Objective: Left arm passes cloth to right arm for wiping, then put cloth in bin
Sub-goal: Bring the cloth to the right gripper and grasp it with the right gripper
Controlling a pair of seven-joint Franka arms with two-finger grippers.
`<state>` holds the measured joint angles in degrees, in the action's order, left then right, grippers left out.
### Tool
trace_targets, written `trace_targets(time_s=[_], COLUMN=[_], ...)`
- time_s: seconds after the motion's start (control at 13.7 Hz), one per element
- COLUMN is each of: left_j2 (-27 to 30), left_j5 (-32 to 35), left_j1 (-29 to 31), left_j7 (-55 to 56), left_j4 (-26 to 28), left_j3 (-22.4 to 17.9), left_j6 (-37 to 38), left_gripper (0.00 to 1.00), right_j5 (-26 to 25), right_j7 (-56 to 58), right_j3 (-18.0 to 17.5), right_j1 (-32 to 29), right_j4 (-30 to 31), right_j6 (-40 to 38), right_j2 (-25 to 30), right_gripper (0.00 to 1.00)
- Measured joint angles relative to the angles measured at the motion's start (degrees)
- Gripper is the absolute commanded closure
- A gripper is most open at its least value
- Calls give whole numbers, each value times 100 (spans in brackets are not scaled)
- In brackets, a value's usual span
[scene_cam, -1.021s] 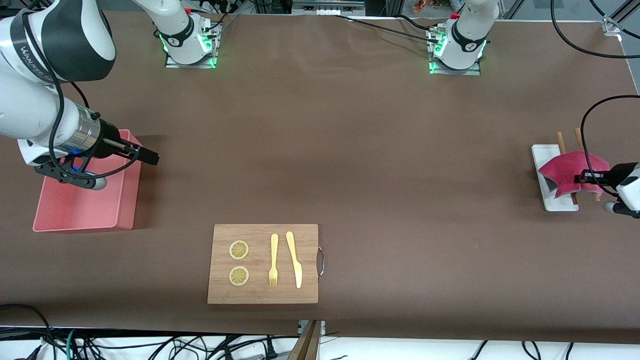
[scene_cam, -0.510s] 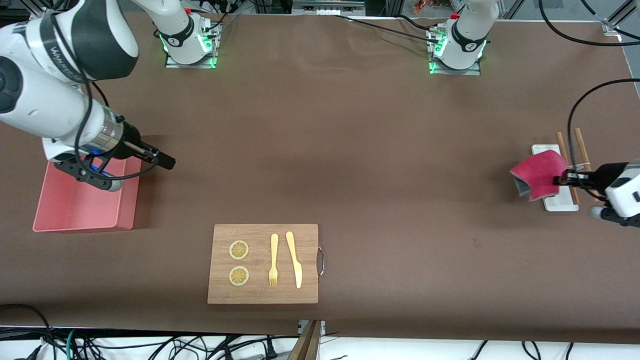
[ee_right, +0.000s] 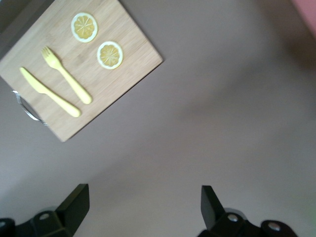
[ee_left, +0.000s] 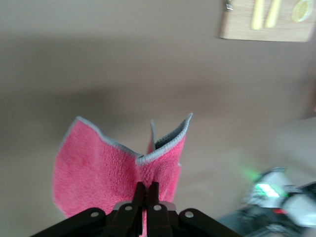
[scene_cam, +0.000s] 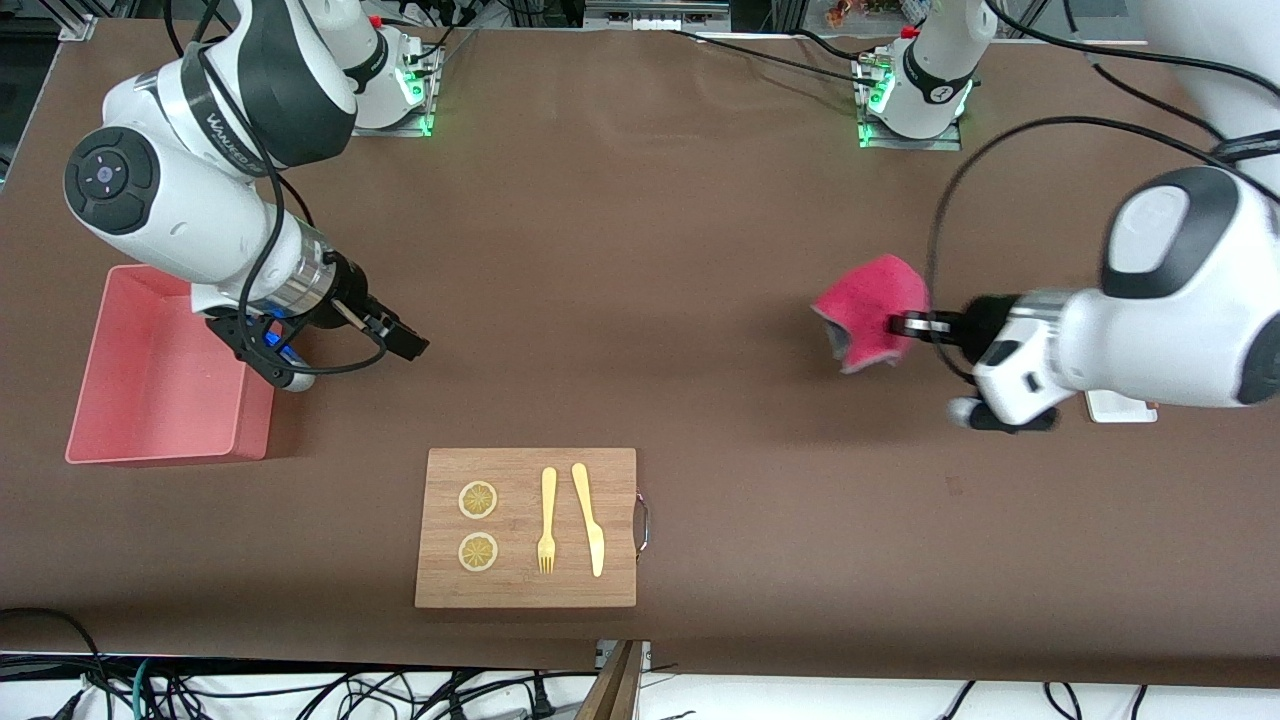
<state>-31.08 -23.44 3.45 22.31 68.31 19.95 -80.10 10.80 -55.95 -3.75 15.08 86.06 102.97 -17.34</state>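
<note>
Presently listed: left gripper (scene_cam: 908, 325), raised over bare table (scene_cam: 640, 250) toward the left arm's end, fingers pinched tight on the cloth (scene_cam: 868, 310), crimson-pink with pale grey edge, hanging in folds clear of the surface. Right gripper (scene_cam: 405, 340), fingers spread wide and holding nothing, over the table just beside the bin (scene_cam: 160, 385), salmon-pink. Wooden board (scene_cam: 527, 527), nearer the front camera, bearing two lemon slices (scene_cam: 478, 499), a yellow fork (scene_cam: 547, 520) and a yellow knife (scene_cam: 589, 518).
</note>
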Motion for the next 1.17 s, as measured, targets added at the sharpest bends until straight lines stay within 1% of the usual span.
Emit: trace_targets(time_s=[0.07,0.15,0.29,0.44,0.58,0.73,0.95,1.02,1.17], left_j2=[0,0,-19,-93,-214,-294,-344,-358,-375], left_j5=[-368,-600,-1090,-1859,-2379,-2634,-2665,-2666,-2670], left_j1=[-234,-470,-831,-988,-1117,-1412,-1874,-1931,-1939], left_j7=[774,1518,2464,2778,2839,3275,3954,4058,4139], left_j4=[-71,-152,-255,-263,-264,-265,-269,-269,-274], left_j3=[-2,-3,-8,-28,-34,-31,-30,-30,-41], left_j6=[-41,-188,-666,-1124,-1697,-2340,-3382,-3573,-3654], left_gripper=[100,100,100,100,100,100,100,100,100], right_j5=[186,364,570,607,618,618,619,619,620], right_j7=[-150,-321,-803,-1339,-1798,-2075,-2090,-2090,-2090], right_j3=[3,2,1,1,0,0,0,0,1], right_j1=[3,19,124,272,398,522,609,610,610], right_j4=[-1,0,0,0,0,-1,-98,-251,-613], right_j6=[27,50,170,259,269,276,375,423,388], right_j2=[-21,-47,-116,-175,-198,-205,-196,-187,-144], right_gripper=[0,0,0,0,0,0,0,0,0])
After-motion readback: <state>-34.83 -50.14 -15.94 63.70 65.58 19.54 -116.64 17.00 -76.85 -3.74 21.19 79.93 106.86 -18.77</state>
